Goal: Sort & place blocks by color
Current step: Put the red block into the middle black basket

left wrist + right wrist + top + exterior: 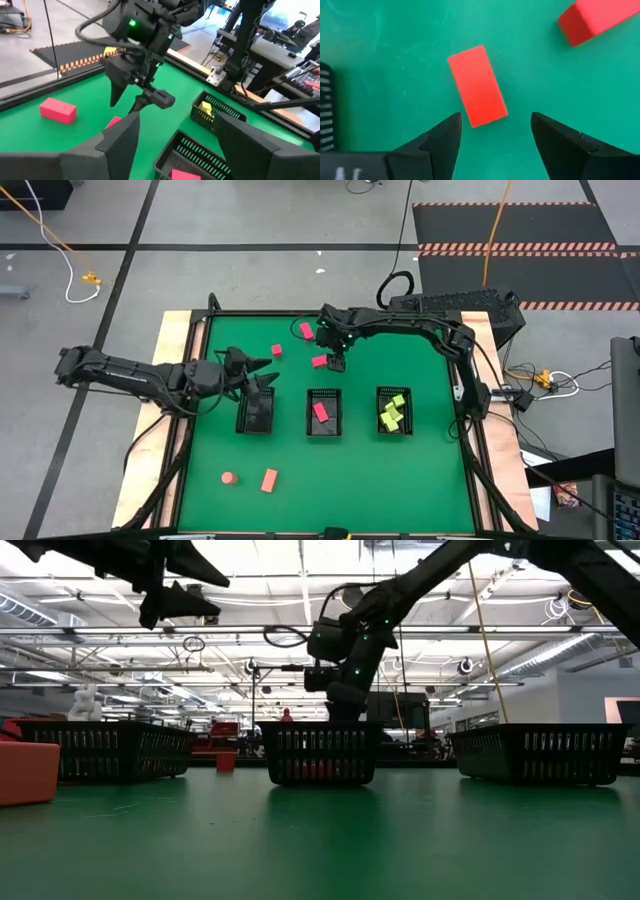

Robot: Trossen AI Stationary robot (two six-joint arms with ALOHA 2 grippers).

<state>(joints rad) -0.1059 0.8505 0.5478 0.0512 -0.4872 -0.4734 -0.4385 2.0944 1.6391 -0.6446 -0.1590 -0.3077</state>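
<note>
My right gripper (337,363) (495,120) points down, open, just over a pink-red bar (320,361) (477,86) lying flat on the green table; its fingers stand apart from the bar. A second pink-red bar (306,330) (592,20) and a small red cube (277,351) lie near the far edge. A salmon cylinder (228,477) and a salmon bar (269,480) rest near the near edge. My left gripper (262,385) (180,145) hovers open above the left basket (256,418).
Three black mesh baskets stand in a row across the table's middle: the left one, the middle basket (322,426) holding a pink-red block (321,411), and the right basket (394,428) holding yellow-green blocks (391,413). Wooden borders frame the green table (420,480).
</note>
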